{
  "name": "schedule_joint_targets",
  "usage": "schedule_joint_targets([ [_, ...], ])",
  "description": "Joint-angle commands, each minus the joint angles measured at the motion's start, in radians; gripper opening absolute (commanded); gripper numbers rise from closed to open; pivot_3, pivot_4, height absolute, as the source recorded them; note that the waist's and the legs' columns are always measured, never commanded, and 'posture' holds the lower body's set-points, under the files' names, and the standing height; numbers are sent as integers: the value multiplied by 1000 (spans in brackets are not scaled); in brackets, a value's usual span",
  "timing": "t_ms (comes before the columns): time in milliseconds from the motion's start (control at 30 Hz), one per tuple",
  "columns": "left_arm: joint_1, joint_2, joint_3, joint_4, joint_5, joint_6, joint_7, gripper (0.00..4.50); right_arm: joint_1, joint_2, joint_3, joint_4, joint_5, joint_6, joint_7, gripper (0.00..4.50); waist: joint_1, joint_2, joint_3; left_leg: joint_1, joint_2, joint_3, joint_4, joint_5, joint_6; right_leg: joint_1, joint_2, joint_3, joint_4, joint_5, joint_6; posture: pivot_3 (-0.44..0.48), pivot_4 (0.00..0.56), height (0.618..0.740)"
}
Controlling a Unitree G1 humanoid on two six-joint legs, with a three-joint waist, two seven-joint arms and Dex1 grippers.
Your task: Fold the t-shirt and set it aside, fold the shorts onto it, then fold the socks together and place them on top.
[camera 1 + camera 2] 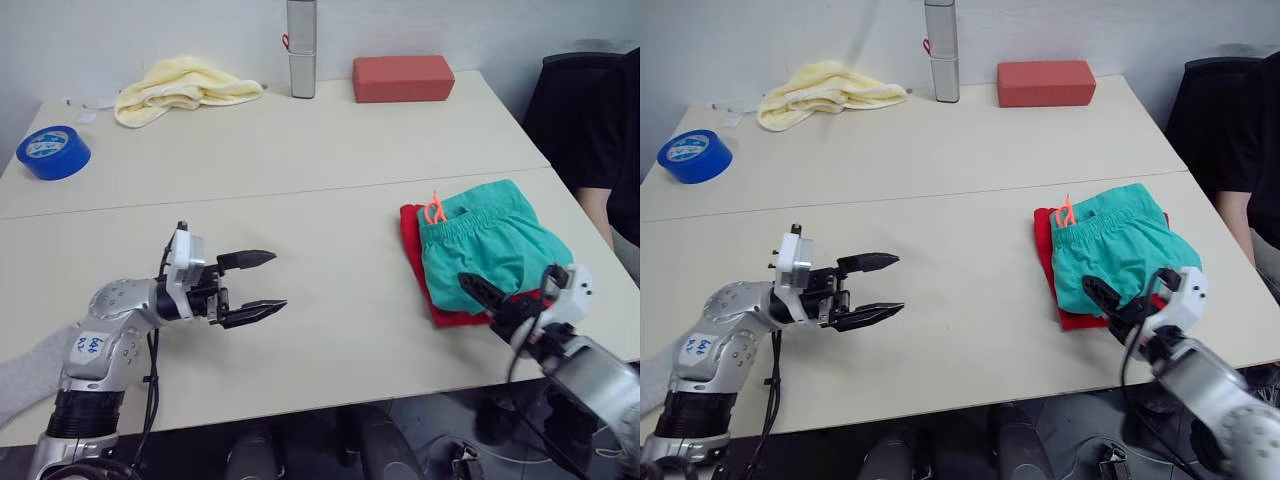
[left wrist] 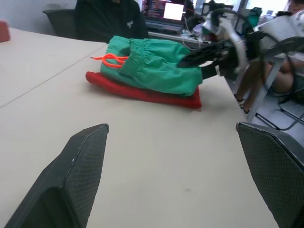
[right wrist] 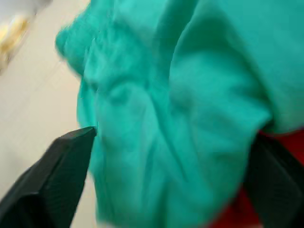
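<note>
The teal-green shorts lie folded on the folded red t-shirt at the table's right side, with the orange-pink drawstring at the far end. My right gripper is open at the pile's near edge, and the shorts' fabric lies between its spread fingers. My left gripper hovers open and holds nothing over bare table at the near left, pointing toward the pile. The socks are out of view.
At the back of the table are a pale yellow towel, a grey cylinder and a red-brown block. A blue tape roll sits at the far left. A person in black sits beyond the right edge.
</note>
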Motion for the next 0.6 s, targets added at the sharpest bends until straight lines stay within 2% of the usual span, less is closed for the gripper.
schedule_joint_targets([
  [33,30,26,55,-35,-18,-5,4,4500,88,-157,-122,5,-123,70,401,4459,3,0,0,1,0,0,0,0,0,1,0,0,-1,0,0,0,150,740],
  [100,59,39,75,-53,-18,-1,13,4500,154,-217,-146,26,-308,-21,682,4459,10,-3,0,5,0,0,-4,-3,6,6,2,-1,-6,1,2,0,150,740],
  [167,97,57,96,-73,-8,-3,20,4500,174,-210,-153,64,-468,-189,964,4459,17,-5,1,7,1,0,-5,-4,6,7,2,-1,-8,1,2,0,150,740],
  [233,133,63,139,-99,-13,-5,52,4500,146,-181,-118,119,-612,-372,1162,4459,21,-6,1,7,0,0,-5,-4,6,7,5,-1,-8,1,2,0,150,740],
  [333,187,67,199,-130,-5,-26,93,4500,79,-173,-18,162,-768,-518,1333,4459,21,-8,1,7,0,2,-4,-4,6,7,5,0,-8,2,3,0,150,740],
  [433,339,63,323,-191,15,-60,125,4500,-34,-103,106,195,-884,-738,1537,4459,14,-9,1,8,0,3,-5,-4,6,7,1,0,-9,2,3,0,150,740],
  [533,446,34,422,-234,1,-78,173,4500,-106,-49,170,218,-918,-801,1609,4459,14,-9,2,9,2,3,-5,-5,3,7,2,0,-8,1,0,0,150,740],
  [600,606,-36,568,-277,-9,-109,207,4500,-176,-15,235,217,-908,-789,1647,4459,16,-10,2,9,2,3,-5,-5,2,6,1,-1,-7,1,-1,0,150,740],
])
